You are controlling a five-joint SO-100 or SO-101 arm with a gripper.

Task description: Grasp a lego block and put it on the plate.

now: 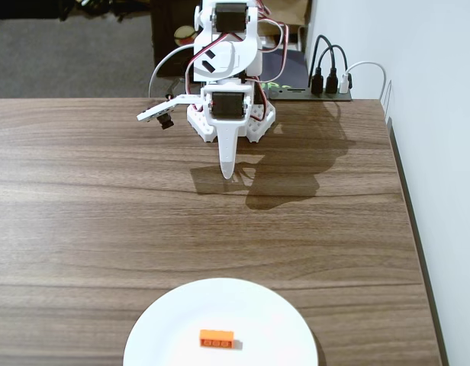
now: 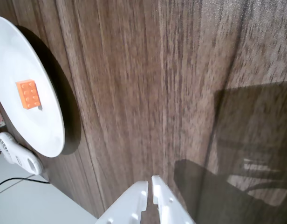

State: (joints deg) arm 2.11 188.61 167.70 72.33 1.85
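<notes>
The white two-finger gripper (image 2: 150, 183) is seen with jaws nearly closed, nothing held, above the brown wooden table (image 1: 105, 206). The small orange studded lego block (image 1: 217, 338) lies on the white round plate (image 1: 166, 328), at the near edge in the fixed view.

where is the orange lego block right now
The lego block lies on the white plate at the bottom edge of the fixed view, near the plate's middle, far from the gripper at the table's far side.
</notes>
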